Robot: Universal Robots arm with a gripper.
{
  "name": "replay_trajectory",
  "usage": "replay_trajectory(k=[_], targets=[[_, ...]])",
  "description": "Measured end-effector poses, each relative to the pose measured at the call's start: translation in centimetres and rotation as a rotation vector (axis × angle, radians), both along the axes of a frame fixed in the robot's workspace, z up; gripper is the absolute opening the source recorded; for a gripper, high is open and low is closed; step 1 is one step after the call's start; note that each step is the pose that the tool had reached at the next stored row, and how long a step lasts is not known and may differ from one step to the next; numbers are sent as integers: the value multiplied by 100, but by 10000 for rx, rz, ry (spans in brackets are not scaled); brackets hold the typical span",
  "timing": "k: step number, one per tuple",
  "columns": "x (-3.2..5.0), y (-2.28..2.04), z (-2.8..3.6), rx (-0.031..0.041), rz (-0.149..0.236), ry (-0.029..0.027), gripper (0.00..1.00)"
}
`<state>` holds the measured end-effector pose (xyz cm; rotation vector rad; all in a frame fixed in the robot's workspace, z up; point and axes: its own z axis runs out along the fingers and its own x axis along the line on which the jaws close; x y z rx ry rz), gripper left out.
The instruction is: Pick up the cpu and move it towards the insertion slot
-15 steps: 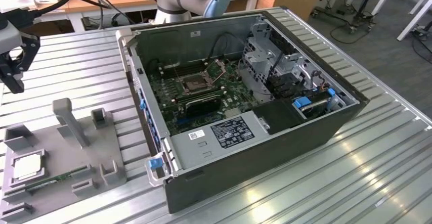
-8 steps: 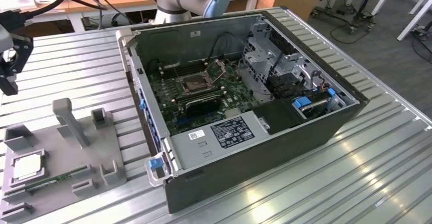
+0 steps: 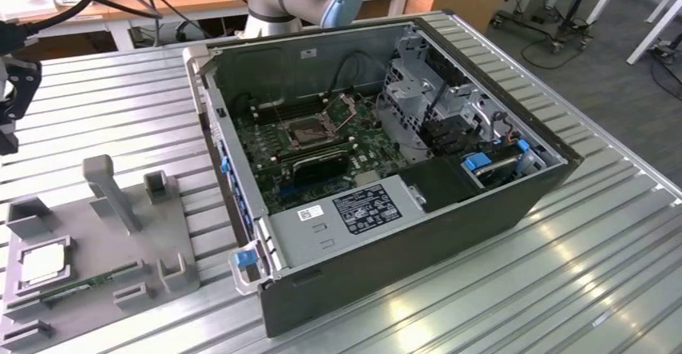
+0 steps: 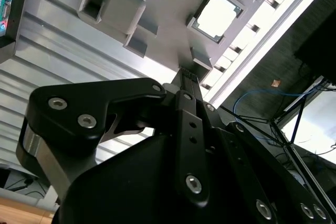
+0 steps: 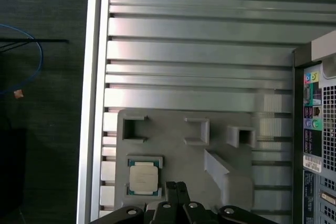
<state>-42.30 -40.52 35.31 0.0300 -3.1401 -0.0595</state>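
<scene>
I've got gripper (image 5: 176,188) jaws closed, empty, near cpu (image 5: 143,177) at fixture plate (image 5: 173,158) corner. Prob. light, thin, fragile; pinch opp. rims.

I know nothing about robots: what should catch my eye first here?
The opened computer case dominates the exterior view, with the insertion slot framed in silver inside it. At the exterior view's left, a grey holder cradles the cpu, a pale square chip. In the first wrist view the gripper hangs close to that chip, not holding it.
</scene>
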Motion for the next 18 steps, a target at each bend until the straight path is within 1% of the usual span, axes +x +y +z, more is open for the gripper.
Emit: replay_trajectory(k=[6, 18], targets=[[-18, -14, -7, 0, 0, 0, 11], [-26, -97, -26, -1, 0, 1, 11]])
